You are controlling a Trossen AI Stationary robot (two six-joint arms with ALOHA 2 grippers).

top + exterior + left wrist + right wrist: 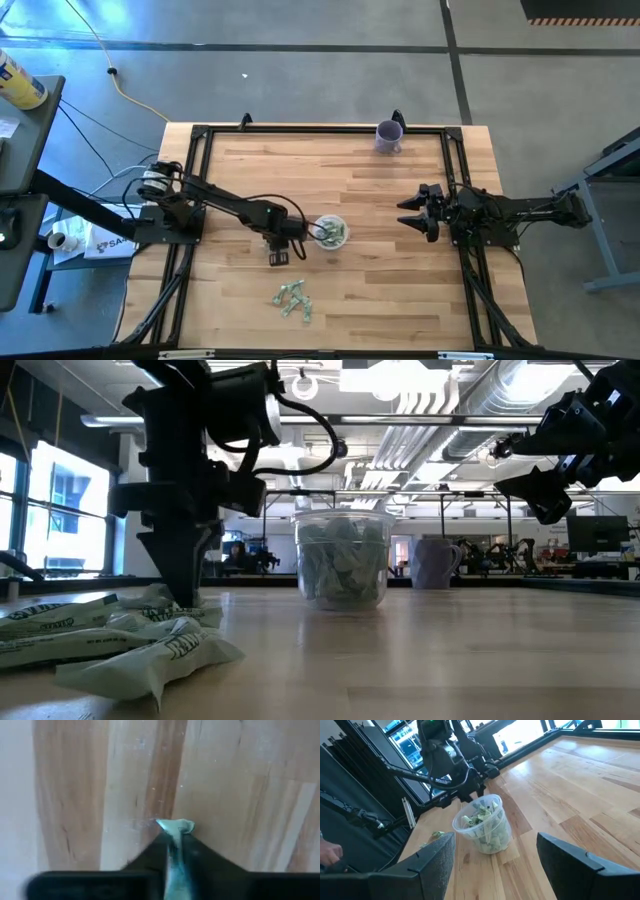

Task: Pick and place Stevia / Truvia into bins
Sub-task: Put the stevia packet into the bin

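Two arms, two grippers: left gripper (279,257), right gripper (413,211). One clear cup (331,232), packed with sachets, number inside unreadable. One purple cup (389,136). Loose sachets (294,300) in one heap on the table (400,290), roughly six, overlapping. One sachet (173,827) pinched in the left gripper.

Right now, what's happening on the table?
The left gripper, just beside the clear round plastic cup, is pinching one pale green-and-white paper sachet between its fingertips over the wooden tabletop. The cup already holds many sachets. A small pile of loose sachets lies nearer the table's front edge. The right gripper waits open at the right side.
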